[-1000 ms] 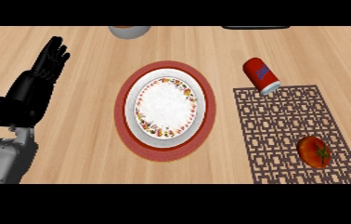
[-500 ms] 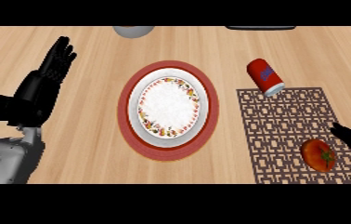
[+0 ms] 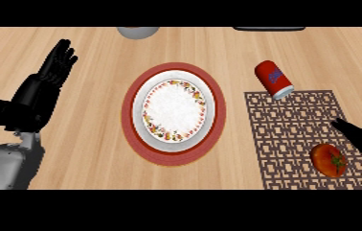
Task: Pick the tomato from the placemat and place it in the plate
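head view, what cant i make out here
Right hand: head view, only a tip shows near the tomato; the right edge cuts off the rest.
Grey object: head view, cut off by the top edge; cannot tell what it is.
Dark object: same edge, only a strip shows.
Can: label too small to read.

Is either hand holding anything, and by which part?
Nothing is held. The tomato lies free on the placemat, the right hand barely showing at the edge beside it; the left hand rests open at the left.
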Controlling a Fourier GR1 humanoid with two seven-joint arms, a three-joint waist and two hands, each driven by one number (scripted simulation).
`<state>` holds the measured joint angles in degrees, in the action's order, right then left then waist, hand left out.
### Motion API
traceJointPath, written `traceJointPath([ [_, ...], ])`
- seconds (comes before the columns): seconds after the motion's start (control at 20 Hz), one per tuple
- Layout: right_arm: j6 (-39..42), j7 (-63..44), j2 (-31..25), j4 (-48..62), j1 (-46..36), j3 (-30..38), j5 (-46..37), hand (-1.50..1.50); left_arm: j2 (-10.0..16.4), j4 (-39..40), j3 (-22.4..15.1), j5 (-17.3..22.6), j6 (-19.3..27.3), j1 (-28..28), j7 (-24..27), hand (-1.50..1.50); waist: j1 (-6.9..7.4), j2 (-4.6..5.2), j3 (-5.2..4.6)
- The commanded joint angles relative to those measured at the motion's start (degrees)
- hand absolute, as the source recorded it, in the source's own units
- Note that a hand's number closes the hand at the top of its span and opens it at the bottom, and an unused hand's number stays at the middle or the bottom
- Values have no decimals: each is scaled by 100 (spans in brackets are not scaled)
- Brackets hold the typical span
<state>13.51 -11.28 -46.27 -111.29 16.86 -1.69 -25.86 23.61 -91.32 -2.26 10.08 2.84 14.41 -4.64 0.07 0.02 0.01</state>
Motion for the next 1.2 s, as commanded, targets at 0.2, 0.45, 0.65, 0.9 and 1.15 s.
traceJointPath([
  [0.2, 188, 270, 749, 961, -515, -324, -813, -150, -178, -443, 174, -179, -119, -62, -270, 0, 8, -6, 0],
  [0.45, 344, 431, 1071, 1466, -882, -423, -1170, -150, -146, 378, 537, -117, -482, 415, -62, 0, -10, 2, -1],
  [0.65, 164, 510, 1329, 1801, -879, -402, -1555, -150, -121, -110, 652, -90, -617, 66, -208, 0, 1, -4, -1],
  [0.9, 107, 996, 1260, 2363, -1051, -124, -1934, -150, -707, 86, 301, -711, -172, 284, -137, 0, -25, -1, -1],
  [1.15, -900, 1813, 1362, 2468, -1328, 338, -1725, 150, -417, -89, 573, -368, -417, 318, -392, 0, -11, -5, 4],
])
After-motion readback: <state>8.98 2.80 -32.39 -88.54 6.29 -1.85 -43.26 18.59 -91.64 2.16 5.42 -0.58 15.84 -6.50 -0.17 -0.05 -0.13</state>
